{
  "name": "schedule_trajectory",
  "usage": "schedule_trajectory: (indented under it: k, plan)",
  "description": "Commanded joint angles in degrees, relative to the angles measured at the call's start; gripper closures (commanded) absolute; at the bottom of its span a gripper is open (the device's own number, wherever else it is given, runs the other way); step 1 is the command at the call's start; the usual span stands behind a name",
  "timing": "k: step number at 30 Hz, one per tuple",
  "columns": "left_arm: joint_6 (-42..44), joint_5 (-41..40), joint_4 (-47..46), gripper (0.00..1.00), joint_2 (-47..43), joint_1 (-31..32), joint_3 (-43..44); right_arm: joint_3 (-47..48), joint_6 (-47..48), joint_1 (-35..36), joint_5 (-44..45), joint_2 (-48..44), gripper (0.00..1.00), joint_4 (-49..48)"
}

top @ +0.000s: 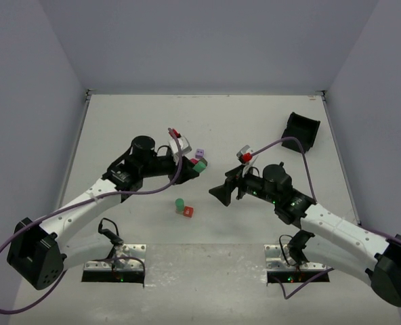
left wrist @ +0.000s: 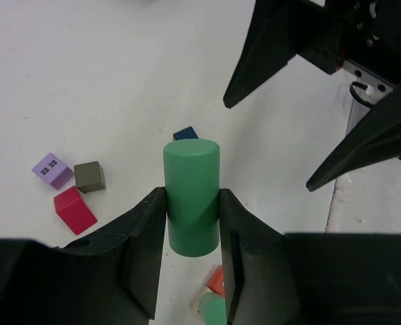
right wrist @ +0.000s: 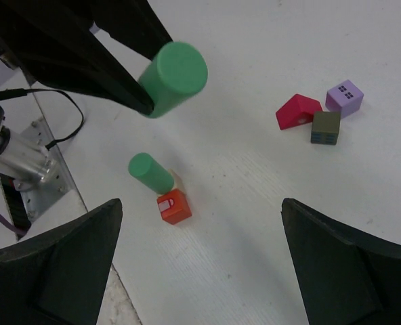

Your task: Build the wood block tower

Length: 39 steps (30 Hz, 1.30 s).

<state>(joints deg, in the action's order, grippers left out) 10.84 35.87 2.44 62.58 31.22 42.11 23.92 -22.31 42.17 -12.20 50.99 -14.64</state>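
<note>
Green cylinder (left wrist: 191, 196) sits clamped between the left jaws above the table (left wrist: 85, 81); the right jaws gape open.

White arms (top: 78, 203), black joints (top: 143, 145), black claws (left wrist: 192, 203), trailing purple cables (top: 179, 162).

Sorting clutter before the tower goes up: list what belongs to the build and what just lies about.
Belongs: green cylinder held by the left fingers; second green cylinder; red-orange block; red roof block; olive cube; purple house block; blue block.
Lying about: black bin; purple cables.
</note>
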Motion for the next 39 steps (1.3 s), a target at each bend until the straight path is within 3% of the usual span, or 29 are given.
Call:
schedule_trajectory:
  k: [1,16,19,26,31,35,39]
  plan:
    - [6.2,4.8,0.7,1.00,1.5,1.6,1.6,3.6,-2.9,-0.2,-1.0,-0.1,0.01,-3.6]
    - [6.4,3.1,0.9,1.00,0.7,4.8,0.9,10.5,-12.1,-0.2,-6.3,10.8,0.04,-6.1]
    - [6.4,3.0,0.7,1.00,0.0,4.9,0.5,10.6,-12.8,-0.2,-6.2,11.2,0.13,-6.1]
    - [6.1,2.6,0.5,1.00,-0.1,4.9,0.4,9.4,-12.9,-0.2,-5.3,10.2,0.23,-6.1]
    - [6.0,2.8,0.5,1.00,-0.3,5.1,0.4,9.6,-13.3,-0.3,-4.9,10.5,0.44,-6.0]
    - [6.2,2.7,0.3,1.00,-0.5,5.0,0.3,9.6,-13.4,-0.3,-5.2,10.7,0.49,-6.0]
    - [6.0,2.5,0.2,1.00,-0.8,5.0,0.3,9.4,-13.5,-0.2,-5.3,10.8,0.49,-5.8]
